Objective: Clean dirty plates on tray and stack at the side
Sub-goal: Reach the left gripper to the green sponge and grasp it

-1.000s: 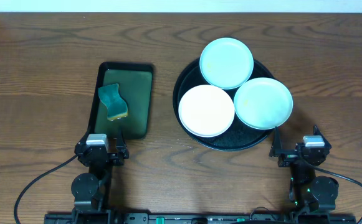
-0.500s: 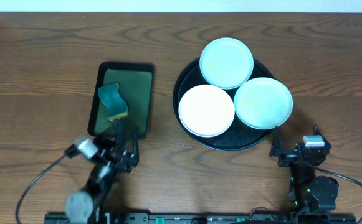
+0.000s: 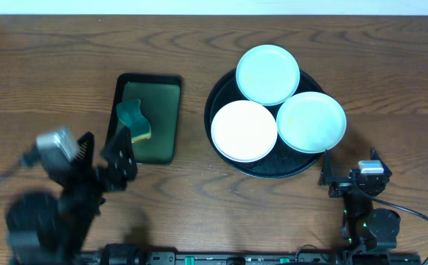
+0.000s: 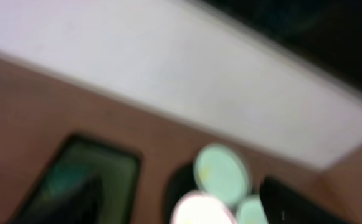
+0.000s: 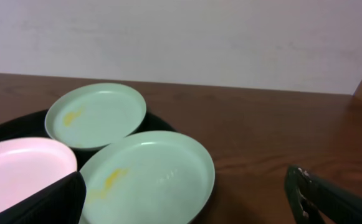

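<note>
Now left pincer (image 3: 103, 145) raised, plates (image 3: 244, 130) unmoved

Three plates crowd the round black tray (image 3: 215, 103): the white plate (image 3: 244, 130), the far mint plate (image 3: 268, 74) and the right mint plate (image 3: 311, 121) sit edge to edge, with hardly any gap between them. Both mint plates overhang the rim. Bare tabletop (image 3: 51, 66) runs open between this tray and the green rectangular tray (image 3: 166, 110), where a sponge (image 3: 134, 121) takes the left side. The left end effector (image 3: 104, 151) hangs over that tray's near-left corner.
</note>
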You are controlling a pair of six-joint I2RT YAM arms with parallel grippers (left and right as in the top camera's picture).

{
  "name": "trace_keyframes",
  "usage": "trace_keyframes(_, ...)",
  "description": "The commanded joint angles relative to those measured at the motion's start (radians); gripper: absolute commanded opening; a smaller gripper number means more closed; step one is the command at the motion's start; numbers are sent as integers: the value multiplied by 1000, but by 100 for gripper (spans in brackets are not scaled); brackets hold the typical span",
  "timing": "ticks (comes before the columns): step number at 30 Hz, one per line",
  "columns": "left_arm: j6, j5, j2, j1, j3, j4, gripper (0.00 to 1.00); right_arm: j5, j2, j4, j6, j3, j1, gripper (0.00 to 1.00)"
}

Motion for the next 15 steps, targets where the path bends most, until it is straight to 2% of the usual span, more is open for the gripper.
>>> trace_keyframes(1, 136, 39, 281, 2, 253, -215, 80, -1, -6, -3, 13, -2, -7, 99)
trace_keyframes(3, 145, 26, 405, 2, 350, -311, 80, -1, -6, -3, 13, -2, -7, 99)
trace_keyframes(5, 139, -44, 505, 3, 398, -324, 80, -1, -6, -3, 13, -2, -7, 99)
trace_keyframes(8, -13, -176, 673, 3, 466, -412, 80, -1, -6, -3, 13, -2, -7, 99)
trace_keyframes(15, -42, -178, 1016, 3, 489, -440, 80, -1, -6, -3, 13, -2, -7, 99)
